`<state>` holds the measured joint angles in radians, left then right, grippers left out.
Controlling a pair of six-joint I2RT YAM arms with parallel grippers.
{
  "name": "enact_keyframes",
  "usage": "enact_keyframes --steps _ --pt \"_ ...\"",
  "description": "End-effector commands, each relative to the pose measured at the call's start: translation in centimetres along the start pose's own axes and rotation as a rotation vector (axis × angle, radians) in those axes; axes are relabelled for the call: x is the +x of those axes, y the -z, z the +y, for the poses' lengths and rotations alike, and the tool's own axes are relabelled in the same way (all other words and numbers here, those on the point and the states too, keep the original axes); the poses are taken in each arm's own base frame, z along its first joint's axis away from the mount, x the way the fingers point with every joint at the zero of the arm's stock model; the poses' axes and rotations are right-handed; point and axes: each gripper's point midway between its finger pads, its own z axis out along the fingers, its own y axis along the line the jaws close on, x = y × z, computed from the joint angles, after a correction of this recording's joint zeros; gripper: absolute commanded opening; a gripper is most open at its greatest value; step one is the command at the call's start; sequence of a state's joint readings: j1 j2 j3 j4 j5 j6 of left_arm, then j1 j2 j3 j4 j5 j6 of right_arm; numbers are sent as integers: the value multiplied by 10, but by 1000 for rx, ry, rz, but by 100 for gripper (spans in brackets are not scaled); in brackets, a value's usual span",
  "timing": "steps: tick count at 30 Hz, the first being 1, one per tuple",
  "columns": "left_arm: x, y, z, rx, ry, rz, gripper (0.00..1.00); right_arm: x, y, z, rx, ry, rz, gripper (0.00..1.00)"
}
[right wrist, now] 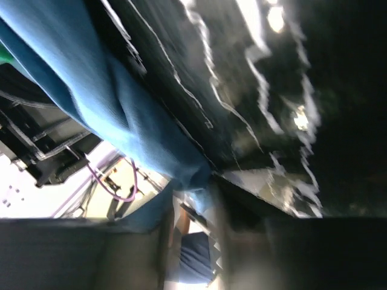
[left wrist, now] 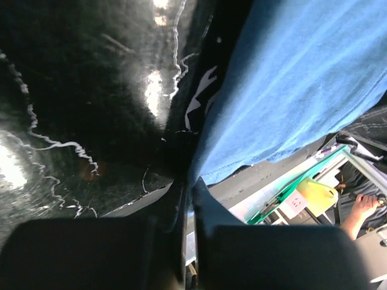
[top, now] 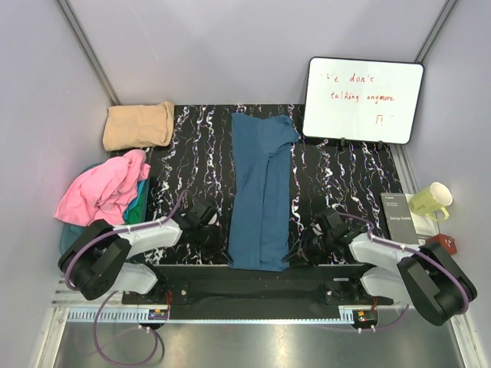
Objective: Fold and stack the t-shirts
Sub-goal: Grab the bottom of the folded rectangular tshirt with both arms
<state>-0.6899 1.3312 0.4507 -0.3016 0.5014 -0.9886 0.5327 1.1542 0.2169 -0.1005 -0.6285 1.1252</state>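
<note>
A dark teal-blue t-shirt [top: 261, 184], folded into a long strip, lies down the middle of the black marbled table [top: 345, 184]. My left gripper [top: 217, 230] is at its near left corner. In the left wrist view this gripper [left wrist: 188, 184] is shut on the blue hem [left wrist: 302, 78]. My right gripper [top: 303, 244] is at the near right corner. Its jaws [right wrist: 193, 193] stand partly apart, blurred, with the blue cloth [right wrist: 72, 66] hanging between the tips. A folded tan t-shirt [top: 139, 125] rests at the back left. A crumpled pink t-shirt [top: 103, 190] lies on a green one [top: 138, 205].
A whiteboard [top: 362, 100] leans at the back right. A yellow-green mug [top: 431, 201], a dark booklet [top: 399, 217] and a small red object [top: 445, 244] sit by the right edge. The shirt's near hem reaches the table's front edge.
</note>
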Motion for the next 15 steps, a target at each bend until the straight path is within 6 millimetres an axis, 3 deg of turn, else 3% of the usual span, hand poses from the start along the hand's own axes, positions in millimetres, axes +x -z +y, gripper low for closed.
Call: enact_keyframes --steps 1,4,10,15 --pt "-5 0 -11 5 -37 -3 0 -6 -8 -5 40 -4 -10 16" --pt "-8 3 -19 20 -55 -14 0 -10 -8 2 30 28 -19 2" --pt "-13 23 -34 0 -110 -51 0 -17 4 33 -1 115 -50 0" --pt "-27 58 -67 11 -200 -144 0 -20 26 81 -28 211 -58 0"
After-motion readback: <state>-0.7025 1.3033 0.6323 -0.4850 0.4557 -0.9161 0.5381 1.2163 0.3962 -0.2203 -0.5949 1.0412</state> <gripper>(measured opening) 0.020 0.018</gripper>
